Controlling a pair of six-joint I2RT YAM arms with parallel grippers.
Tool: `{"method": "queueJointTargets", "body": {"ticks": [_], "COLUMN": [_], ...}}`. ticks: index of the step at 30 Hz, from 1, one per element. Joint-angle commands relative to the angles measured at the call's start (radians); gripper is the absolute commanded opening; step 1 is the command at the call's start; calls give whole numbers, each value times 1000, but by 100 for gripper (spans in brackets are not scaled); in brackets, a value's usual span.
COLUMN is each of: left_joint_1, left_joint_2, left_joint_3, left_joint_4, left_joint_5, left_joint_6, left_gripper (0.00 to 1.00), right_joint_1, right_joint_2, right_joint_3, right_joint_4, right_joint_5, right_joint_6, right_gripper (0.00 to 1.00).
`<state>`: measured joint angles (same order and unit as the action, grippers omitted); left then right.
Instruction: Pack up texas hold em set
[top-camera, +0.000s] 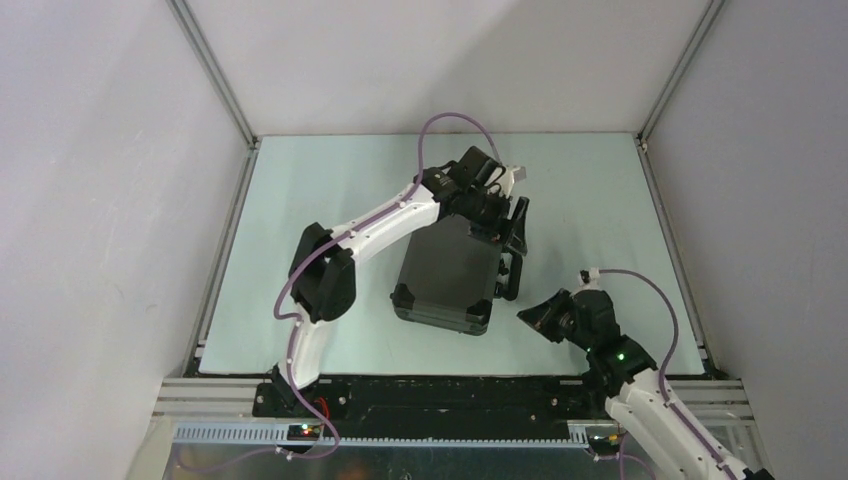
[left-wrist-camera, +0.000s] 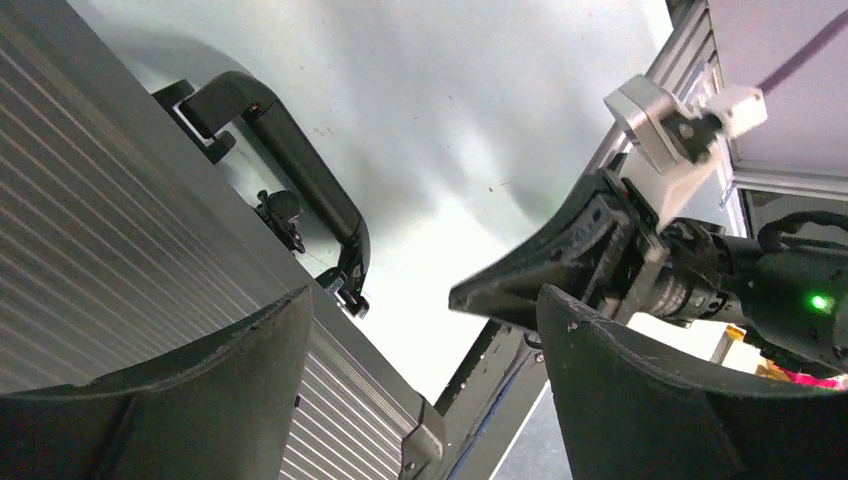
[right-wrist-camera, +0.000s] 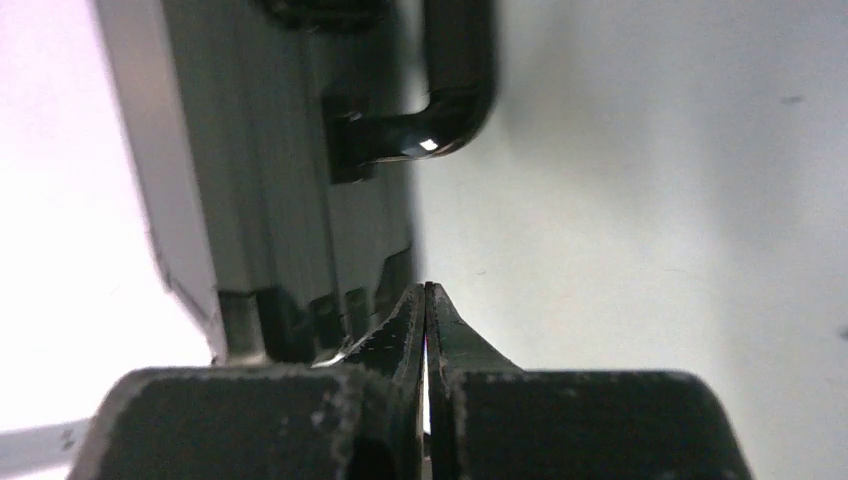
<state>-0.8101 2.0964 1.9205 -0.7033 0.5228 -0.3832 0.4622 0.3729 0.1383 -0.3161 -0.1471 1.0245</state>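
Note:
The texas hold em set shows only as its dark grey ribbed briefcase, lying flat and closed in the middle of the mat; whatever is inside is hidden. Its black handle faces right. My left gripper hangs open over the case's far right edge, one finger above the ribbed lid and the other off to the side, with nothing between them. My right gripper is shut and empty, its tip close to the case's near right corner, below the handle.
A pale green mat covers the table, walled by white panels on three sides with metal frame posts. A black and metal rail runs along the near edge. A purple cable loops above the left arm.

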Motion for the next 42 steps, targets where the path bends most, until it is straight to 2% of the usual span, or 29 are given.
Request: {"method": "queueJointTargets", "body": {"ticks": [1, 4, 9, 14, 22, 30, 36, 42], "left_joint_1": [9, 13, 27, 34, 36, 58, 192, 259], "left_joint_2": [-126, -174, -241, -286, -316, -482, -674, -689], "left_joint_3": [-8, -37, -102, -158, -282, -485, -697, -795], "left_joint_4": [12, 12, 12, 12, 14, 75, 197, 255], "left_joint_5": [-36, -73, -144, -247, -467, -693, -748, -763], "left_joint_6": [14, 16, 25, 47, 46, 12, -63, -99], "left_gripper": [87, 87, 89, 94, 94, 94, 98, 97], "right_joint_1": [-85, -155, -268, -288, -287, -247, -215, -193], "right_joint_2": [161, 341, 440, 500, 660, 824, 878, 956], "right_joint_3": [123, 228, 271, 274, 276, 340, 422, 517], "right_joint_4": [-67, 4, 133, 256, 420, 430, 376, 274], "right_joint_5": [37, 9, -45, -112, -171, -150, -96, -64], "right_joint_6": [-106, -195, -232, -238, -241, -288, -336, -397], "right_gripper": [0, 0, 0, 0, 0, 0, 0, 0]}}
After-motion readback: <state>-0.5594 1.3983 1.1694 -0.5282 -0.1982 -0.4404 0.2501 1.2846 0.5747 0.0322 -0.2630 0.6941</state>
